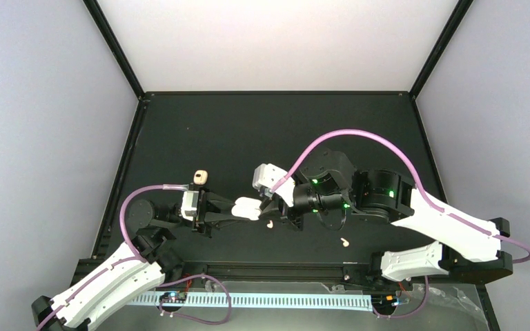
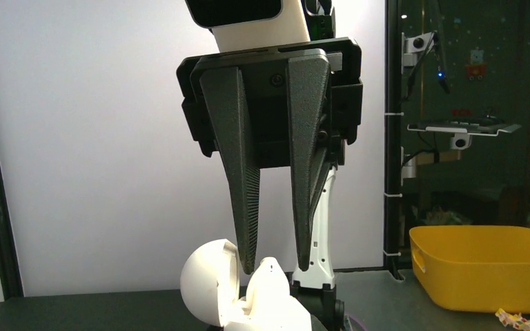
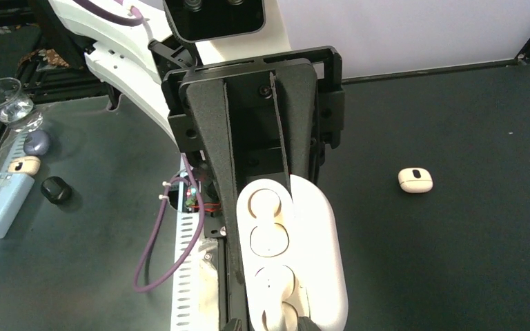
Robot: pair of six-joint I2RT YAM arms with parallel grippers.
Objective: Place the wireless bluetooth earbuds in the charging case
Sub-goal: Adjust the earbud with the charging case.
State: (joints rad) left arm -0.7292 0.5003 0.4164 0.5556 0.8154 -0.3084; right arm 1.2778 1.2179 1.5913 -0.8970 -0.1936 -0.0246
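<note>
The white charging case (image 1: 248,208) is open and held off the table by my left gripper (image 1: 237,209), which is shut on it. In the right wrist view the left fingers (image 3: 210,158) flank the case (image 3: 321,255), whose slots face the camera. My right gripper (image 1: 266,205) is open above the case. In the left wrist view its tips (image 2: 276,265) straddle a rounded white piece (image 2: 270,279) standing up from the case beside the lid (image 2: 207,283). I cannot tell whether that piece is an earbud. Two earbuds lie on the table, one (image 1: 269,224) below the case and one (image 1: 345,242) further right.
A peach-tan lump (image 1: 201,177) lies on the table left of the case, also in the right wrist view (image 3: 415,180). A yellow bin (image 2: 486,265) stands beyond the table. A glass cup (image 3: 3,100) and small items sit off the front edge.
</note>
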